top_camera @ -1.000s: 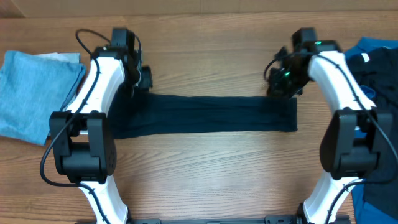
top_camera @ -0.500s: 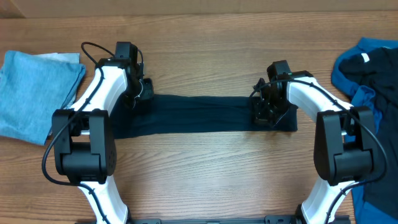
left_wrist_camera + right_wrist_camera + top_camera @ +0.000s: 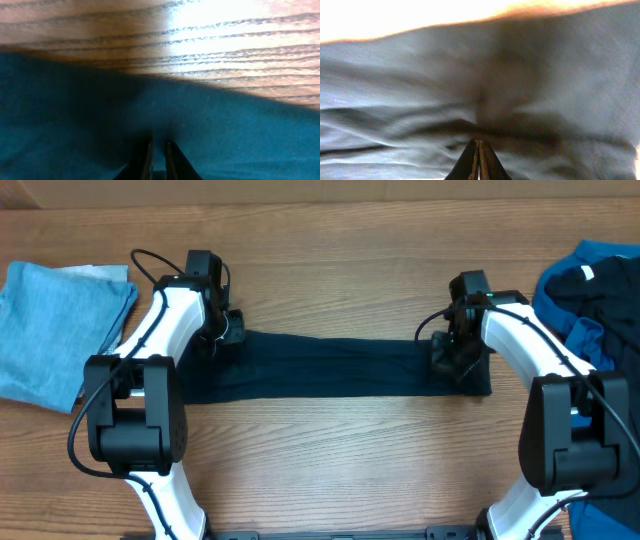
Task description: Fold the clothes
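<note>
The dark navy garment (image 3: 330,367) lies folded into a long narrow strip across the middle of the wooden table. My left gripper (image 3: 222,340) is at its left end; in the left wrist view (image 3: 158,145) its fingers are nearly together, pinching the fabric (image 3: 240,130). My right gripper (image 3: 452,360) is on the strip's right end. In the right wrist view (image 3: 478,142) its fingers are closed tight, and wrinkles in the cloth (image 3: 420,75) run out from the tips.
A folded light blue cloth (image 3: 55,330) lies at the far left over a pale grey one (image 3: 95,272). A heap of royal blue and dark clothes (image 3: 600,290) lies at the right edge. More blue fabric (image 3: 610,510) hangs at the lower right.
My right gripper went from the strip's far right corner inward onto the cloth, then back right, and the strip's right end stretched rightward. My left gripper dropped onto the left end and stayed.
</note>
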Available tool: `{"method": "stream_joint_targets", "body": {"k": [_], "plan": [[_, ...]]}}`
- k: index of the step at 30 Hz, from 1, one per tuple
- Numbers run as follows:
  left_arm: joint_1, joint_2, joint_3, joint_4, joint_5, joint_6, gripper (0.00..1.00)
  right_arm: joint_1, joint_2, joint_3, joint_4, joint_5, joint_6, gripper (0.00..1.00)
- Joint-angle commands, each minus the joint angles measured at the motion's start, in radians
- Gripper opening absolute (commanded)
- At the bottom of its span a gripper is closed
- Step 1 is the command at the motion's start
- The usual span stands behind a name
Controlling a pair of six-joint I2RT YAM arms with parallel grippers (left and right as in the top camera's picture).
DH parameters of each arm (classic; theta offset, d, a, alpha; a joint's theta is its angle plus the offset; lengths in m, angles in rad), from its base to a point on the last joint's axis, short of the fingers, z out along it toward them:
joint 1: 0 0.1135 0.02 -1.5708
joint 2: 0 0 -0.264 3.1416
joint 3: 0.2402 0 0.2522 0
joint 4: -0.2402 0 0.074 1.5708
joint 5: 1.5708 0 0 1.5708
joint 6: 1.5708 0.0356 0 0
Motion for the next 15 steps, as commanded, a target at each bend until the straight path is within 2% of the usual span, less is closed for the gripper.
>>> {"method": "stream_joint_targets", "body": {"k": [1, 4, 7, 9, 11, 15], "plan": [[-0.009, 0.007, -0.014, 0.036, 0.143, 0.02, 0.04, 0.029, -0.026, 0.01, 0.035, -0.254, -0.205, 0.04], [-0.034, -0.013, 0.112, 0.014, 0.217, 0.025, 0.04, 0.088, -0.027, 0.01, 0.061, -0.277, -0.278, 0.04], [-0.127, -0.017, 0.254, -0.003, 0.218, 0.121, 0.04, 0.164, -0.026, 0.01, 0.103, -0.285, -0.342, 0.04], [-0.222, -0.007, 0.257, 0.04, 0.217, 0.242, 0.04, 0.216, -0.026, 0.01, 0.165, -0.249, -0.353, 0.04], [-0.286, 0.018, 0.248, 0.062, 0.208, 0.293, 0.04, 0.244, -0.026, 0.01, 0.208, -0.225, -0.357, 0.04], [-0.346, 0.105, 0.246, 0.106, 0.219, 0.28, 0.04, 0.264, -0.026, 0.01, 0.268, -0.175, -0.405, 0.04]]}}
